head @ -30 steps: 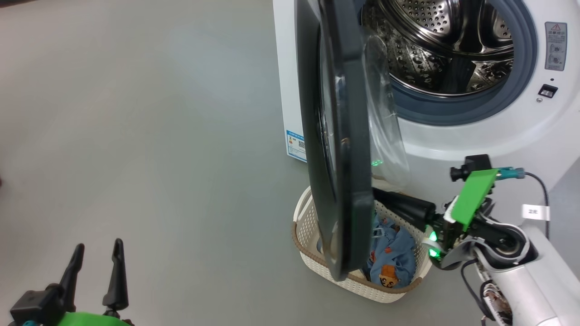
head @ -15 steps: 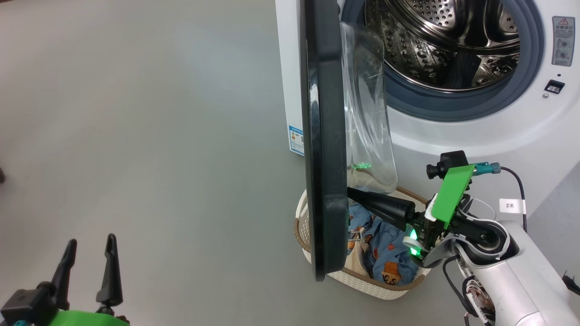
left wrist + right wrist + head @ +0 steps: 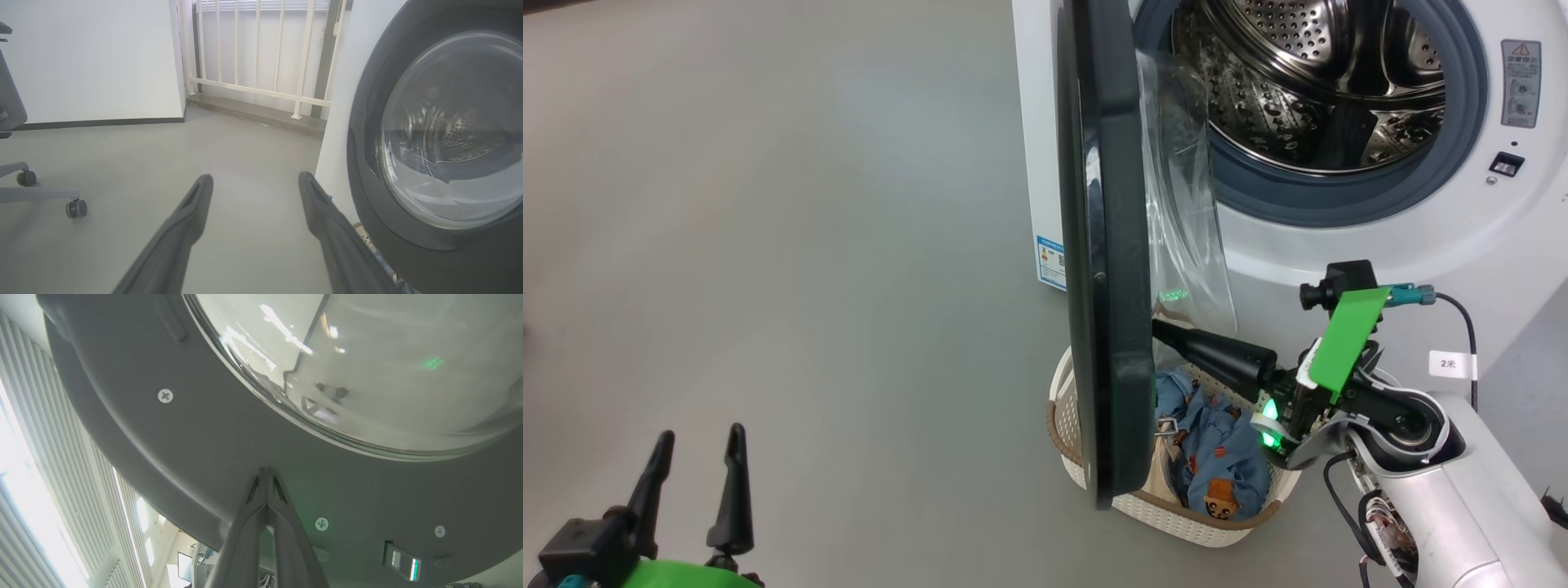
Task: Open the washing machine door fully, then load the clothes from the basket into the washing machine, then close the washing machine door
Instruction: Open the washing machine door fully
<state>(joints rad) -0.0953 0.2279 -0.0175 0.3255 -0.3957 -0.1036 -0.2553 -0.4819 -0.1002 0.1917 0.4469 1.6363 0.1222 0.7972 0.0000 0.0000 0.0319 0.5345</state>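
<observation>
Pale forearm [image 3: 1445,490], green bracket [image 3: 1347,339], white cable tag [image 3: 1448,363], long dark fingers [image 3: 1217,355]

A smooth, matte grey floor [image 3: 768,204] carries a big white boxy front-loading washing machine [image 3: 1339,253]. A small cream perforated plastic basket [image 3: 1176,518] with a brown woven-look rim stands on the floor just in front of the machine's left front corner. Well apart from both, a grey office chair [image 3: 41,194] rests on dark castors near the floor's far edge, which meets a white wall [image 3: 90,57] with dark skirting.
</observation>
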